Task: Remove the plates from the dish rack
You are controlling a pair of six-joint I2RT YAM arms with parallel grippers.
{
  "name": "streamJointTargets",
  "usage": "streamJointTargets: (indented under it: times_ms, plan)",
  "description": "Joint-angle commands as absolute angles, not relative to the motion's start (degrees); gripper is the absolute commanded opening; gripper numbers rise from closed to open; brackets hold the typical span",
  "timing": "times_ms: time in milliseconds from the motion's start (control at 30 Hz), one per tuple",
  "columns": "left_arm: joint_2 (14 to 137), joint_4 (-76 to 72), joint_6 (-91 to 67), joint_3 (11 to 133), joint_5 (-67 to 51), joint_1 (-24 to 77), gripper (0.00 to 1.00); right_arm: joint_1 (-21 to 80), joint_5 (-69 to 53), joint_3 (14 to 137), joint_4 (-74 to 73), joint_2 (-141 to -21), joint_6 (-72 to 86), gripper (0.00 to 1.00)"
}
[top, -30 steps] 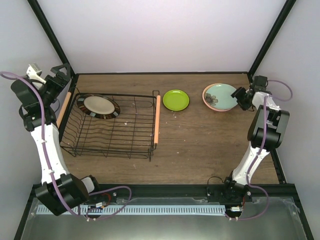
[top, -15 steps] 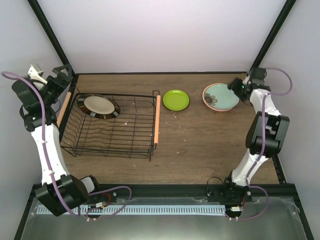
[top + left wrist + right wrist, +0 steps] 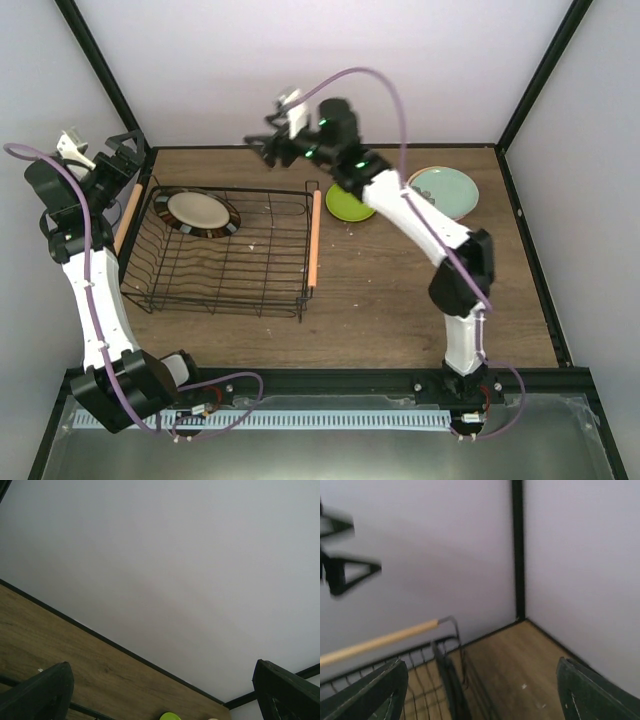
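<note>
While left fingers (image 3: 42, 695) and right fingers (image 3: 377, 695) stand apart, white walls (image 3: 320, 70) enclose the wooden table (image 3: 400, 290).

Wire, wood and shiny plates on a matt wood-grain table
The dish rack (image 3: 240, 268) is thin black wire with a dull sheen, its handles (image 3: 314, 240) pale bare wooden rods. The dark-rimmed plate (image 3: 200, 212) in it looks glossy; the lime green plate (image 3: 340, 208) and pale mint plate (image 3: 448, 190) look smooth with a softer shine. The table (image 3: 400, 300) is brown wood grain, matt; the walls (image 3: 200, 70) plain matt white
</note>
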State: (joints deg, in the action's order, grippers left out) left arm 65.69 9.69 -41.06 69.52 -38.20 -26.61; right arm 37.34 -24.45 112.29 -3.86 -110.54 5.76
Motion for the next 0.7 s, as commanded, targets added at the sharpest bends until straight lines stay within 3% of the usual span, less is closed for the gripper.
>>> streamJointTargets:
  times_ms: [0,667]
  plan:
    - [63.6,10.0,-40.3,69.1,-37.5,-26.4,1.0,43.1,-25.1,113.7,-2.5,-119.8,-6.1,0.83]
    - [65.1,8.4,-40.2,67.1,-38.5,-26.3,1.0,48.3,-24.9,120.6,-0.1,-134.6,-13.1,0.75]
